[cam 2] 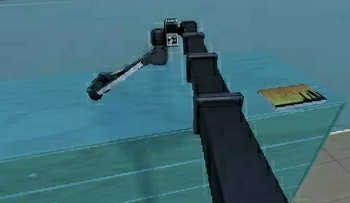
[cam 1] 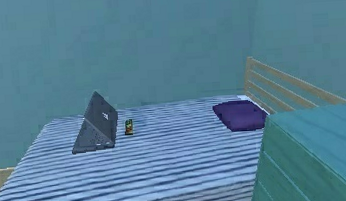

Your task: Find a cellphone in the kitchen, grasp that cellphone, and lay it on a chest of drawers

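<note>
The robot stands at a teal chest of drawers (cam 2: 64, 120), which by the task is the place of delivery, so the job looks to be in its last stage. The arm (cam 2: 219, 117) reaches far out across the chest's top, and at its end the tool (cam 2: 95, 91) slants down to the arm side view's left, its tips low above that teal surface. There is a pale smudge at the tips, but I cannot tell whether it is a cellphone or just part of the fingers. So I cannot tell whether the tool has hold of anything, nor what state its grip is in.

A flat yellow and dark thing (cam 2: 291, 95) lies on the chest's top near the arm side view's right, well apart from the tool. Its shape does not settle whether it is the cellphone or a book.

In the forward view the chest's corner sits beside a striped bed (cam 1: 165, 164) carrying a laptop (cam 1: 95, 123), a small green and yellow thing (cam 1: 129, 127) just beside it, and a purple pillow (cam 1: 240, 114).

My reading is that finding and carrying are probably done. What is left is laying the cellphone flat on the chest, or, if it already lies there, drawing the arm clear
</note>
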